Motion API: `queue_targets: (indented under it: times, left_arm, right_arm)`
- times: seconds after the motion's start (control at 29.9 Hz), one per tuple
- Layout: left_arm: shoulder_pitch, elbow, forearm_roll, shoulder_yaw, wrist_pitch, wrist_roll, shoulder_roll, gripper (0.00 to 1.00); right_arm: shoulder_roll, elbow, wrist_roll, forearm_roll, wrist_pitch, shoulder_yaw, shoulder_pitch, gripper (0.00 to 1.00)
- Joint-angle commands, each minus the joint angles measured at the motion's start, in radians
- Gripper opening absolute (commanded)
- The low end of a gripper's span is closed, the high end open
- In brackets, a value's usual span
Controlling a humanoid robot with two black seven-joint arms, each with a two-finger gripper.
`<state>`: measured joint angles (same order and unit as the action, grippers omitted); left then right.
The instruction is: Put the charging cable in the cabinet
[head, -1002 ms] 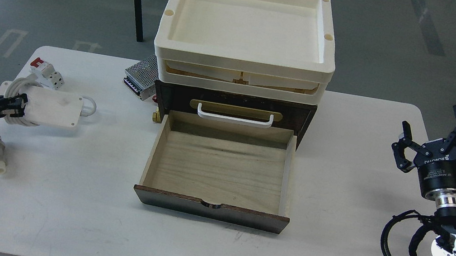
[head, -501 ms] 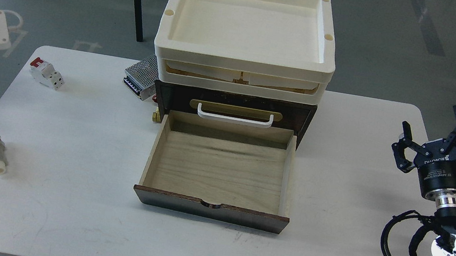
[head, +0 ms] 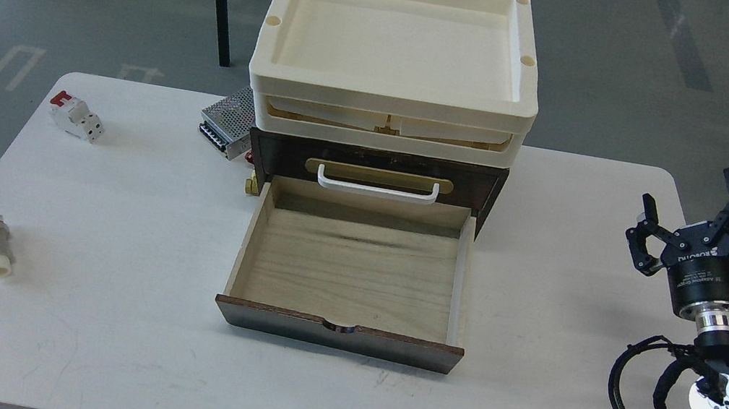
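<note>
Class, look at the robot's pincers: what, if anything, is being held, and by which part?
The right pincer is open and holds nothing. The left pincer is out of view, so its hold cannot be told.

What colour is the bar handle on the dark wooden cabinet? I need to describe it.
White, mounted on a brass-coloured plate; the bar handle shows clearly in the head view.

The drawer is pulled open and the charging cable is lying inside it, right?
Not quite. The drawer is pulled open, but the head view shows only bare wood inside it. The charging cable is nowhere in this view.
</note>
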<state>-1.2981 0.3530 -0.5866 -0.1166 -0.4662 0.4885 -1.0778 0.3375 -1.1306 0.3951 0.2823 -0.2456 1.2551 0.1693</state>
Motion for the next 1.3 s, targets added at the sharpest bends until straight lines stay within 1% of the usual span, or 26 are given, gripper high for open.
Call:
queue_targets:
  times: [0.0,0.1,0.2,0.37,0.53,0.67,0.84,1.07,1.2,1.27]
  left_arm:
    - [-0.160,0.004,-0.002,0.000,-0.022,0.000,-0.017,0.04]
    - [-0.297,0.023,-0.004,0.000,-0.022,0.000,-0.019,0.05]
    - [-0.410,0.093,-0.010,0.002,-0.022,0.000,-0.022,0.05]
    - [-0.512,0.314,-0.034,0.002,-0.022,0.000,-0.045,0.05]
    - [-0.587,0.594,-0.162,-0.002,-0.022,0.000,-0.051,0.05]
    - [-0.587,0.757,-0.219,0.000,-0.022,0.000,-0.045,0.05]
    - [-0.573,0.894,-0.308,0.012,-0.022,0.000,-0.030,0.05]
    - [-0.459,1.063,-0.343,0.014,-0.022,0.000,0.044,0.05]
    - [-0.359,1.126,-0.410,0.014,-0.022,0.000,0.085,0.05]
    - [-0.298,1.130,-0.447,0.014,-0.022,0.000,0.117,0.05]
  right_arm:
    - [0.000,0.000,0.001,0.000,-0.001,0.000,-0.001,0.99]
    - [0.000,0.000,0.001,0.000,0.000,0.000,0.001,0.99]
    - [0.000,0.000,0.001,0.000,0.000,0.001,0.001,1.00]
    - [0.000,0.000,-0.001,0.000,0.000,0.001,0.001,0.99]
    - [0.000,0.000,0.001,0.000,0.000,0.001,0.001,0.99]
    - [0.000,0.000,0.001,0.000,-0.001,0.001,0.001,0.99]
    - [0.000,0.000,0.001,0.000,0.000,0.001,0.001,1.00]
    - [0.000,0.000,0.001,0.000,-0.001,0.001,0.001,1.00]
    - [0.000,0.000,0.001,0.000,0.000,0.001,0.001,0.99]
    - [0.000,0.000,0.001,0.000,0.000,0.001,0.001,0.99]
